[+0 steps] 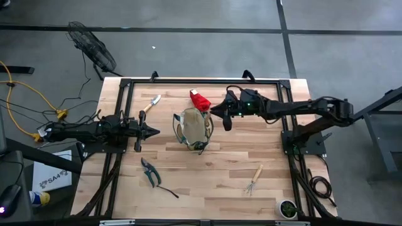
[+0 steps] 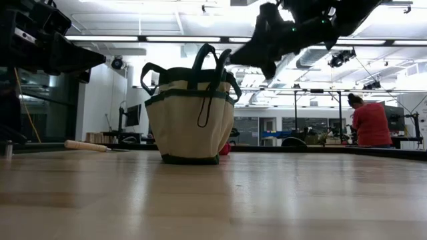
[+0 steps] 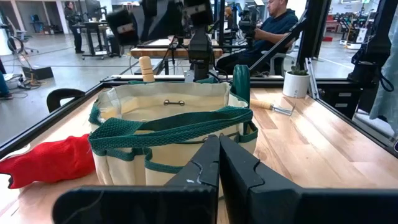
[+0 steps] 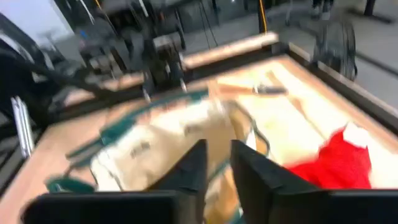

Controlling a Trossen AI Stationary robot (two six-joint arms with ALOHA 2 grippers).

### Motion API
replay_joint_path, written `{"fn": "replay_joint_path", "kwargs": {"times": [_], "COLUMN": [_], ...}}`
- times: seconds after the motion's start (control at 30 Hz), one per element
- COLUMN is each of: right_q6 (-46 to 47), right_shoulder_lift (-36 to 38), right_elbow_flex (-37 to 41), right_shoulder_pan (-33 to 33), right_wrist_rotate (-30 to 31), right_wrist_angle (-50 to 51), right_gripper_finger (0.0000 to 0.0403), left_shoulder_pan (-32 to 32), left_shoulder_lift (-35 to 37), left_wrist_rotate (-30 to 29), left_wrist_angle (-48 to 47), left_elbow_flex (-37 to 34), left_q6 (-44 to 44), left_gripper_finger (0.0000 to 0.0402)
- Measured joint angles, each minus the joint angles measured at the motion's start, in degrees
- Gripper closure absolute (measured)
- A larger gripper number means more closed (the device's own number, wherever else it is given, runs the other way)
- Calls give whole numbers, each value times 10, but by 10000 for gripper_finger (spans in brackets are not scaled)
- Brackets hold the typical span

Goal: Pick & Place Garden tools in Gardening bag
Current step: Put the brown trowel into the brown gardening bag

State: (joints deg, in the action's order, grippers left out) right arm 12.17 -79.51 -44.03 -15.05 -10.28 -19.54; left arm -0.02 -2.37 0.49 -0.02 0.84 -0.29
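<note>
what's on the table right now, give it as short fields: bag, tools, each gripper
bag: gardening bag upright near the table's middle, a wooden handle and a green handle showing at its rim in the left wrist view
red glove: flat on the wood just behind the bag
trowel: far left part of the table
pruning shears: near left part
hand rake: near right part
left gripper: shut, left of the bag, holds nothing
right gripper: raised beside the bag's right rim, fingers slightly apart, nothing seen between them

Tan gardening bag [image 1: 193,127] stands upright mid-table, red glove [image 1: 200,100] beside it.
</note>
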Motion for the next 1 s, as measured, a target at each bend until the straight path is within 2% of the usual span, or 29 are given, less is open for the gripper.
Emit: {"fn": "replay_joint_path", "kwargs": {"times": [0.07, 0.2, 0.77, 1.0], "right_q6": [0, 0, 6, 40], "right_shoulder_lift": [-5, -6, -24, 19], "right_elbow_flex": [0, 0, 0, 0], "right_shoulder_pan": [0, 0, 24, 27], "right_wrist_rotate": [-1, 2, 32, 28], "right_wrist_angle": [10, 17, 50, 87], "right_gripper_finger": [384, 398, 400, 400], "left_shoulder_pan": [0, 0, 0, 0], "left_shoulder_lift": [0, 0, 0, 0], "left_wrist_rotate": [0, 0, 0, 0], "left_wrist_angle": [0, 0, 0, 0], "left_elbow_flex": [0, 0, 0, 0], "left_q6": [0, 0, 0, 0], "left_gripper_finger": [401, 401, 401, 401]}}
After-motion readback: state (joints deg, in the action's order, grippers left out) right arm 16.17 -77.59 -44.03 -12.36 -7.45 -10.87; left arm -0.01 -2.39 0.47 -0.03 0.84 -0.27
